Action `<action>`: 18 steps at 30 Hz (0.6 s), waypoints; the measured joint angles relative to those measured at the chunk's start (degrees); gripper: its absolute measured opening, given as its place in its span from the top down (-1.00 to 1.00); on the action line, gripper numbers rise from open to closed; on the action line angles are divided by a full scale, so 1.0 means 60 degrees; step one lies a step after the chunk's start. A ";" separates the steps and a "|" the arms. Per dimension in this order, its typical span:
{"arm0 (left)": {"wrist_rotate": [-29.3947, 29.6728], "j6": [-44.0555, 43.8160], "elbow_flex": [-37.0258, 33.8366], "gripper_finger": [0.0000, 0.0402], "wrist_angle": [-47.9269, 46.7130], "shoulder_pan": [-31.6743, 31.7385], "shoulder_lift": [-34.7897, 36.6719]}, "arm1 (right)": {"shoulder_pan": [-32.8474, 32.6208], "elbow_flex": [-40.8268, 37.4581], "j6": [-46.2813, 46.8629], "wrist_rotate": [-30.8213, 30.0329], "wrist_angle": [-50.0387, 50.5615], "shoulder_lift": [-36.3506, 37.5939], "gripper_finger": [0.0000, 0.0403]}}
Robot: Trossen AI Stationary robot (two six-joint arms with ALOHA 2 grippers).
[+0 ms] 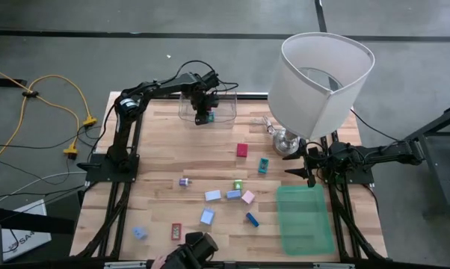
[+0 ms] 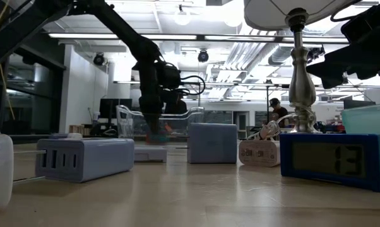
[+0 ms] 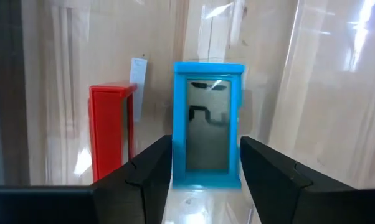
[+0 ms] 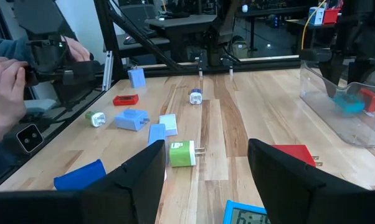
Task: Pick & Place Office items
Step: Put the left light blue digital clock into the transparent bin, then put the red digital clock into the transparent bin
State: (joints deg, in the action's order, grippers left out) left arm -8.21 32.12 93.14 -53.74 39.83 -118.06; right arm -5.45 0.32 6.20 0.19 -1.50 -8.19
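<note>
A clear bin (image 1: pixel 208 106) stands at the table's far edge, and my left gripper (image 3: pixel 206 171) points down into it. A small blue clock (image 3: pixel 207 134) lies face up on the bin's floor between the open fingers, with a red block (image 3: pixel 109 130) beside it. The same two pieces show in the right wrist view as blue clock (image 4: pixel 347 102) and red block (image 4: pixel 369 99). Several more small coloured office items lie loose on the wood, among them a magenta block (image 1: pixel 242 150) and a teal clock (image 1: pixel 263 165). My right gripper (image 4: pixel 203 180) waits open at the right side (image 1: pixel 309 168). My left gripper comes from above with one finger (image 3: pixel 151 171) on each long side of the blue clock, at its nearer half (image 3: pixel 206 177). Whether the fingers touch it I cannot tell. The clock lies flat on the bin's floor.
A big white lamp (image 1: pixel 326 75) stands at the far right. A green bin (image 1: pixel 303 217) sits near the right front. A person's hands (image 4: pixel 7 81) hold a device at the near edge. A charger (image 2: pixel 86 157) and a clock (image 2: pixel 332 161) lie close to the low camera.
</note>
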 joint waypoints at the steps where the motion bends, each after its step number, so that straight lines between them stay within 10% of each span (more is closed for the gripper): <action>1: -0.0003 0.0000 0.0000 0.09 -0.0001 0.0000 0.0003 | -0.0002 0.0000 0.0000 0.0004 0.0000 0.0000 -0.07; 18: -0.0716 0.0258 0.0000 0.07 -0.0016 0.0144 0.0289 | 0.0000 0.0000 0.0000 0.0001 0.0000 -0.0004 -0.07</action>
State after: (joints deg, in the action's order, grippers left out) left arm -12.51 33.67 93.14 -53.84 40.70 -116.33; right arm -5.45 0.32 6.20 0.19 -1.50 -8.21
